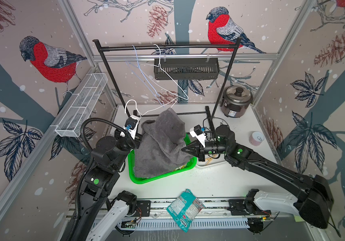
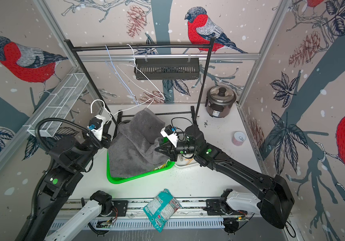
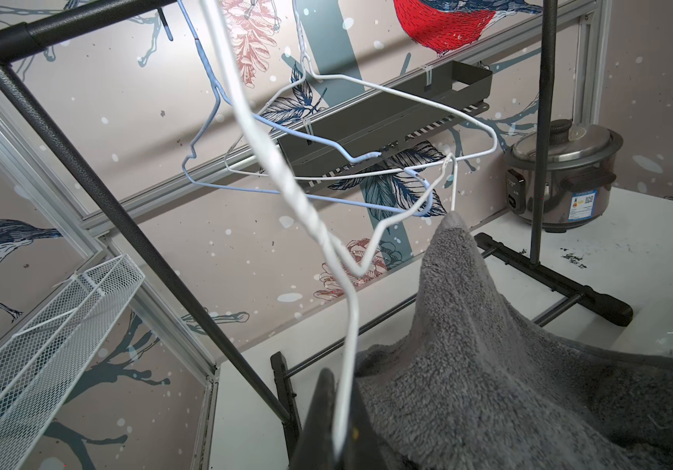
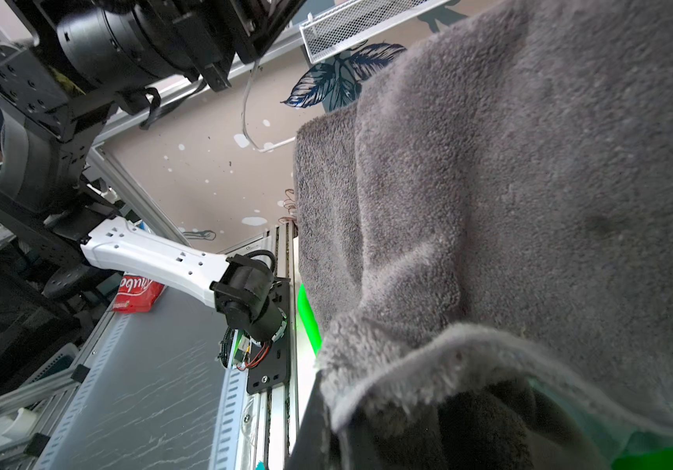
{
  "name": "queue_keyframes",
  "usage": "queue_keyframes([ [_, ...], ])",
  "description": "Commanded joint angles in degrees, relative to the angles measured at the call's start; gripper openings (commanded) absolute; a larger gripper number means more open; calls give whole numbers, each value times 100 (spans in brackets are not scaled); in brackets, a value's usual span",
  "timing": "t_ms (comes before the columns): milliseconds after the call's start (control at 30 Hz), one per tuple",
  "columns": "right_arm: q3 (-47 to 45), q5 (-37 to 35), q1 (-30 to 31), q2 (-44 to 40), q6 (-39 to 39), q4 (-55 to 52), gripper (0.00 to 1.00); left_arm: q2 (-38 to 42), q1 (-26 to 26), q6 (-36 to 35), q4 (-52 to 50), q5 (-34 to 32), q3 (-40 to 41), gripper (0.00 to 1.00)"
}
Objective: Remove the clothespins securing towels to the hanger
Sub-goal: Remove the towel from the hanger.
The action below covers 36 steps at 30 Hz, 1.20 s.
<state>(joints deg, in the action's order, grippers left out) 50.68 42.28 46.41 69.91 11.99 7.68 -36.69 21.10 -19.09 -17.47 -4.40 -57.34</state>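
While fluffy grey towel (image 1: pixel 161 146) drapes green basket (image 1: pixel 135 179) | left gripper (image 3: pixel 340 423) clamps wire hanger (image 3: pixel 351 321) | right gripper (image 1: pixel 185 149) pinches towel hem

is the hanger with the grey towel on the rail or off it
Off: the hanger has its hook clear of the rail, wire in the left gripper, jaws shut.

towel (image 1: pixel 161 146) hangs from hanger (image 3: pixel 301 202) over basket (image 1: pixel 142 181); rack (image 1: pixel 167 47) behind, cooker (image 1: pixel 237 101) behind right, packet (image 1: pixel 185 208) in front.
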Motion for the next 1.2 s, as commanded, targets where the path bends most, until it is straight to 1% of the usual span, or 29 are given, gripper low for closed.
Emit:
queue_keyframes([
  [0, 151, -428, 6, 421, -46, -184, 8, 21, -18, -33, 148, 122, -14, 0],
  [133, 434, -696, -19, 1172, 158, -373, 6, 6, -18, -68, 139, 160, 155, 0],
  [200, 554, -743, -14, 1563, 228, -403, 8, -1, -18, -77, 130, 167, 193, 0],
  [233, 618, -757, -15, 1721, 237, -448, 12, -4, -18, -77, 123, 165, 210, 0],
  [333, 782, -892, -7, 1964, 132, -721, 30, 18, -18, -85, 120, 168, 267, 0],
  [367, 803, -1009, -15, 1917, 64, -824, 39, 30, -18, -95, 116, 157, 291, 0],
  [400, 811, -1200, -15, 1810, -16, -927, 48, 38, -18, -100, 102, 159, 303, 0],
  [500, 808, -1803, -56, 1287, -325, -1248, 68, 48, -18, -112, 66, 163, 303, 0],
  [600, 698, -2387, -49, 669, -743, -1350, 83, 70, -18, -112, 64, 181, 303, 0],
  [667, 567, -2594, -31, 360, -998, -1157, 91, 74, -18, -128, 65, 185, 302, 0],
  [733, 436, -2633, 33, 214, -1129, -784, 97, 74, -18, -121, 77, 201, 294, 0],
  [767, 402, -2584, 94, 215, -1146, -560, 99, 65, -20, -114, 73, 218, 285, 0],
  [833, 490, -2537, 268, 261, -1073, -213, 100, 56, -18, -104, 67, 268, 267, 0],
  [1000, 1066, -2677, 940, 1145, -1050, 349, 100, 30, -18, -77, 103, 315, 261, 0],
  [1167, 1735, -2875, 1242, 1937, -1098, 497, 100, 34, -23, -77, 104, 318, 267, 0],
])
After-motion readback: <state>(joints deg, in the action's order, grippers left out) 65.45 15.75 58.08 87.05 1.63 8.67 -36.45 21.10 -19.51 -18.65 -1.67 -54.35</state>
